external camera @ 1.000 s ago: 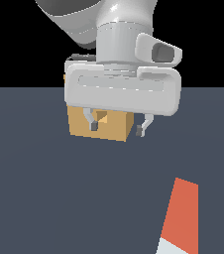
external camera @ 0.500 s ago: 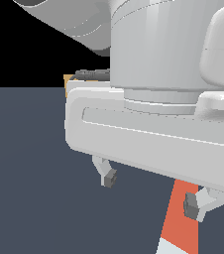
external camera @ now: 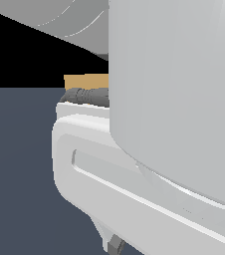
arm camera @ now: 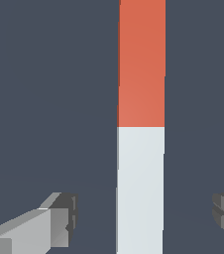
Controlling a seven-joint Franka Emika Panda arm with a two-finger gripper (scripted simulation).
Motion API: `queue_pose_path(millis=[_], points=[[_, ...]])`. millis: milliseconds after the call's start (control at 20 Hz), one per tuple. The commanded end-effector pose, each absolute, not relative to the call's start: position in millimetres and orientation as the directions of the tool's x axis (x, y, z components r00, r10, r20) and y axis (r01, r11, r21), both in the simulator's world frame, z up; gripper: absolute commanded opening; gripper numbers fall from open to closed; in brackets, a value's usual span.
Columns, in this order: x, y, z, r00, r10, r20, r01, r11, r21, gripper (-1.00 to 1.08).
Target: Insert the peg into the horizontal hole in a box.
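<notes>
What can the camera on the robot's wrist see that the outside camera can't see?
Only the wrist view shows the peg, orange-red half and pale half, lying on the dark floor between the two open fingers. Only the exterior view shows a strip of the tan box behind the arm, plus the big white gripper body filling the picture. Both show the gripper and the dark floor.

The peg [arm camera: 140,129] shows smooth, matt faces, orange-red over one half and pale grey-white over the other, the bench [arm camera: 44,99] a flat, matt slate-blue finish, the tool [arm camera: 143,216] satin white casing with dull dark-grey pads [arm camera: 67,211], and the box [external camera: 86,81] plain matt tan.
</notes>
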State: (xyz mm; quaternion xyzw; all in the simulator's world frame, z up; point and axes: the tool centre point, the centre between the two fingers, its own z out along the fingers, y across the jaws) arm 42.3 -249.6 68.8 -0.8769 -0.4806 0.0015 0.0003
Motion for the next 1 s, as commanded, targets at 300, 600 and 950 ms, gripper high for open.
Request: queue_pose_path(millis=[300, 600, 950], points=[[42.1, -251.9, 58.9, 0.543, 0.84, -0.002, 0.84, -0.543, -0.001, 1.0], [41.3, -253.1, 28.1, 0.547, 0.837, 0.0, 0.837, -0.547, 0.0, 1.0], [42.6, -254.1, 17.8, 0.548, 0.836, 0.0, 0.836, -0.548, 0.0, 1.0]])
